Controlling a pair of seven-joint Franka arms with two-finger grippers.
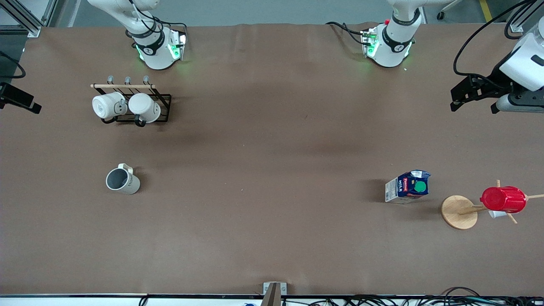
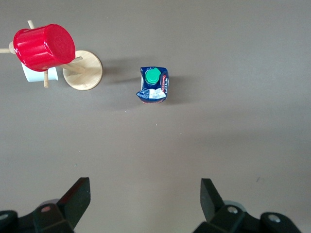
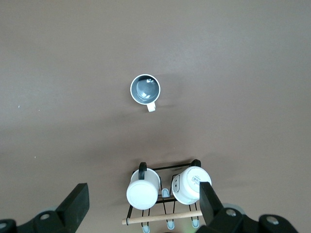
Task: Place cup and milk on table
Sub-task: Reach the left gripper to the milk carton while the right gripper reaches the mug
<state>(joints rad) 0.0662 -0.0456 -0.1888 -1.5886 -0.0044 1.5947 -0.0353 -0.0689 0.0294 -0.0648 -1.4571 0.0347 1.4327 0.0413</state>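
Nearest the camera, a round wooden base [image 1: 459, 212] of a peg stand is seen close to the counter's [image 1: 272, 140] edge at the left arm's end, with a bright red ribbed cup [image 1: 504, 199] hung upside down on its pegs and a small white item [image 1: 496, 214] tucked under it. Just beside the stand, toward the counter's middle, the milk [image 1: 408, 187] is set upright: a small dark-blue and white gable-top carton with a round green cap and a red label. Nothing touches it.

At the right arm's end, the cup [image 1: 122, 179] is found standing on the counter, cream-white outside and dark grey inside, with a loop handle and small dark lettering on its wall. Its inside is seen to be empty in the right wrist view [image 3: 145, 89]. Farther from the camera, a black wire rack [image 1: 137, 106] with a wooden bar carries two white mugs [image 1: 108, 105], hung side by side.

Both arms are held high and wait. The left gripper [image 2: 145, 199] is raised over bare counter near the milk [image 2: 153, 84], its jaws spread wide and holding nothing. The right gripper [image 3: 144, 204] is raised over the rack [image 3: 165, 194], jaws likewise wide apart and empty.
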